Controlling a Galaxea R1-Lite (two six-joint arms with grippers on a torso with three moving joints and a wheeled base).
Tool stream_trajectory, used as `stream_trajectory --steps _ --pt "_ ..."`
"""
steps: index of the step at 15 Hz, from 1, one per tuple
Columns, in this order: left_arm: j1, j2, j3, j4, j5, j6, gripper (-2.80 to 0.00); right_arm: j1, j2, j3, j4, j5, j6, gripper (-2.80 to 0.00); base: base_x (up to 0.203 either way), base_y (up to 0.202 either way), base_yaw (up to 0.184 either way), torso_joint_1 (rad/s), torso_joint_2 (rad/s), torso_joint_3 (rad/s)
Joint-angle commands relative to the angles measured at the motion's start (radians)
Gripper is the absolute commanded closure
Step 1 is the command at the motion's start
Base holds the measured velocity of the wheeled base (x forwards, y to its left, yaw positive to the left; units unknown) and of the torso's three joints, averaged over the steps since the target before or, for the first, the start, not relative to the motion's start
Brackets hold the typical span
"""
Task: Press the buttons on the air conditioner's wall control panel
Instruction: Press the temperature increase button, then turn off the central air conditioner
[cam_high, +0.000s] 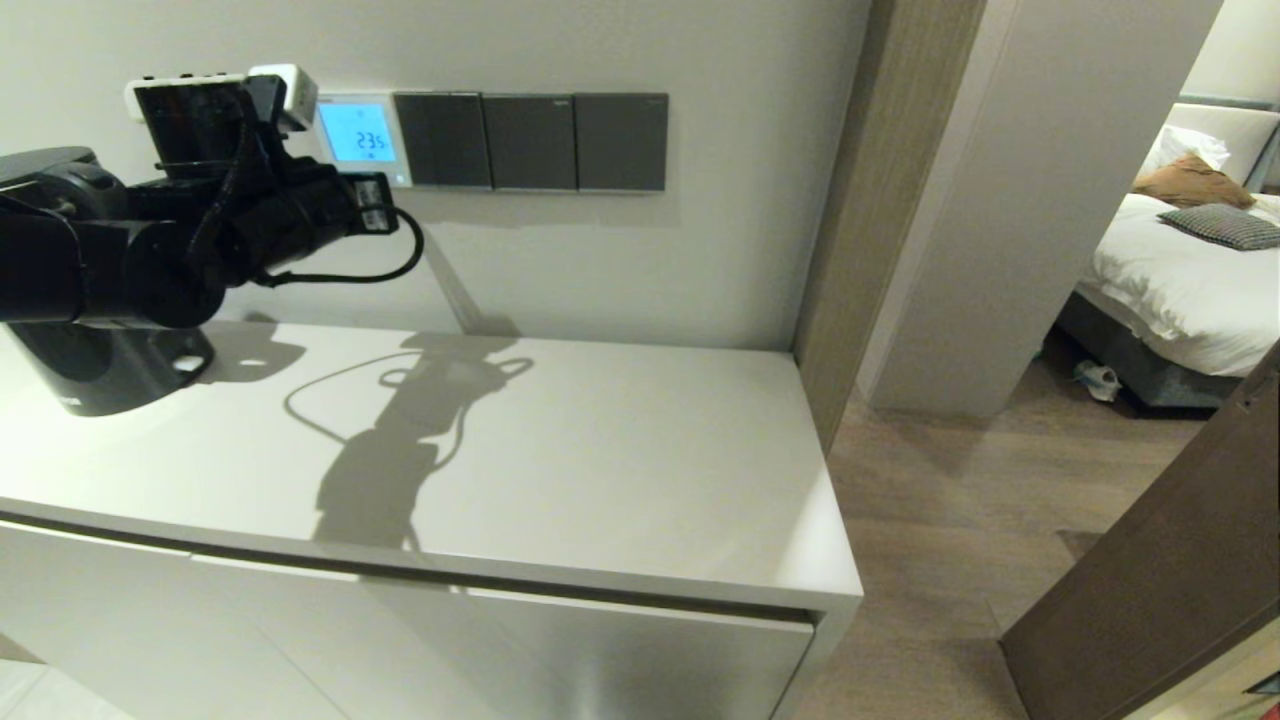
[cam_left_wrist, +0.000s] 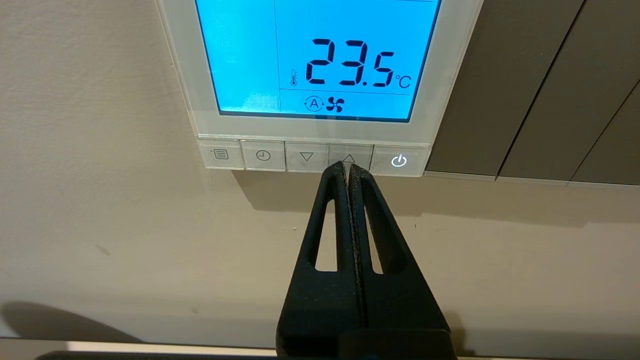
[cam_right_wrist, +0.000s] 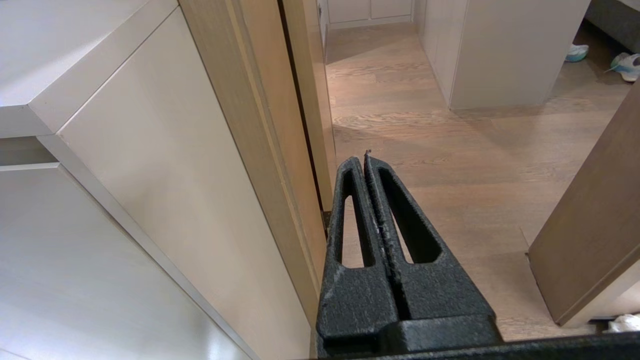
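Up at the wall, the left gripper has its fingers pressed together, holding nothing, tip on the up-arrow button at the control panel's 6 o'clock edge. Parked low beside the cabinet, the right gripper is likewise closed and empty.

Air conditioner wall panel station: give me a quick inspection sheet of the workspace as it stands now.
Surface: white cabinet top, bare in view apart from shadows and the left arm's black base.
Job's things: white wall control panel with lit blue screen reading 23.5 °C; row of five buttons below; up-arrow button.
Clutter: nothing seen.
Grippers: left end effector shut, tips at the up-arrow button; contact cannot be confirmed. Right end effector shut, parked low beside the cabinet over the wooden floor.
Cables: black cable loop hanging from the left arm.
Surroundings: three dark grey switch plates right of the panel; open doorway to a bed.
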Motion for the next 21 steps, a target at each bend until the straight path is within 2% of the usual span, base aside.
stream_trajectory --steps 1,8,11,21 --pt "0.000 0.003 0.000 -0.003 0.000 -0.001 0.00 0.000 0.001 0.002 0.000 0.000 0.000 0.00 0.000 0.000 0.000 0.000 0.00 0.000" --pt "0.000 -0.044 0.034 -0.005 0.000 -0.002 0.00 0.000 0.001 0.002 0.000 0.000 0.000 0.00 0.000 0.000 0.000 0.000 0.00 0.000" --pt "-0.001 -0.115 0.079 -0.005 0.000 -0.001 0.00 0.000 0.001 0.002 0.000 0.000 0.000 0.00 0.000 0.000 0.000 0.000 0.00 0.000" --pt "-0.012 -0.448 0.325 -0.004 0.000 0.002 0.00 0.000 0.001 0.002 0.000 0.000 0.000 0.00 0.000 0.000 0.000 0.000 0.00 0.000"
